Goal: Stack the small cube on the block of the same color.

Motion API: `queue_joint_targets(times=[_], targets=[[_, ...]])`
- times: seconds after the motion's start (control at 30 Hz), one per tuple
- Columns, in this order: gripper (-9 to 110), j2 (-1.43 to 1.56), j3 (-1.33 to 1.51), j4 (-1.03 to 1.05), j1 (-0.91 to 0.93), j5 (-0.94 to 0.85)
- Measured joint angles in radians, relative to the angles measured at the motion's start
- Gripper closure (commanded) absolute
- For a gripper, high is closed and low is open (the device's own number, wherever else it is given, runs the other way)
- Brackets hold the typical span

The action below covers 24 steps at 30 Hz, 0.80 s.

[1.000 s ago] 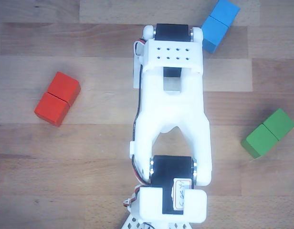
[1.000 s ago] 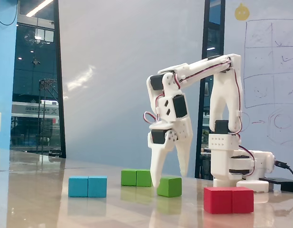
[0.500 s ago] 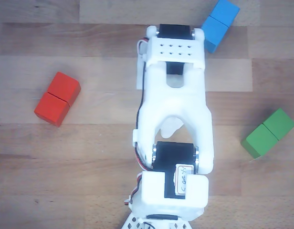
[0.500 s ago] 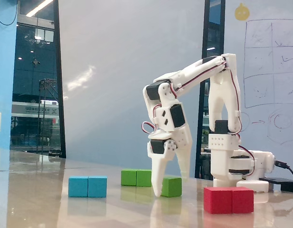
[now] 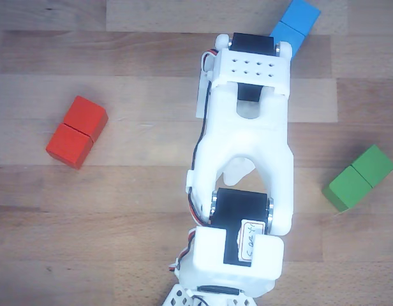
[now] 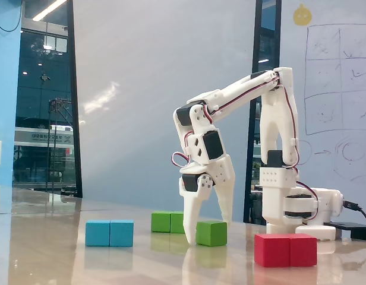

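Observation:
In the fixed view the small cube (image 6: 211,233) is green and rests on the table. My gripper (image 6: 208,232) is open and low over it, one finger (image 6: 192,222) left of the cube and the other behind its right side, neither clearly touching. The green block (image 6: 169,222), two cubes long, lies just behind and to the left; in the other view this block (image 5: 359,177) lies at the right edge. There my arm (image 5: 247,159) covers the cube and the fingers.
A blue two-cube block (image 6: 109,233) sits at the left in the fixed view and at the top (image 5: 292,29) in the other view. A red one (image 6: 286,249) (image 5: 76,132) lies near the front right. The arm's base (image 6: 290,208) stands behind it.
The gripper has dropped and shifted left in the fixed view, coming down around the small cube. The blocks have not moved.

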Motion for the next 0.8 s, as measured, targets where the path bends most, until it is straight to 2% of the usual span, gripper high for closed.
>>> queue_joint_targets(times=[0.23, 0.8], targets=[[86, 0.0, 0.0, 0.0, 0.0, 0.0], [88, 0.0, 0.0, -0.095, 0.0, 0.005]])
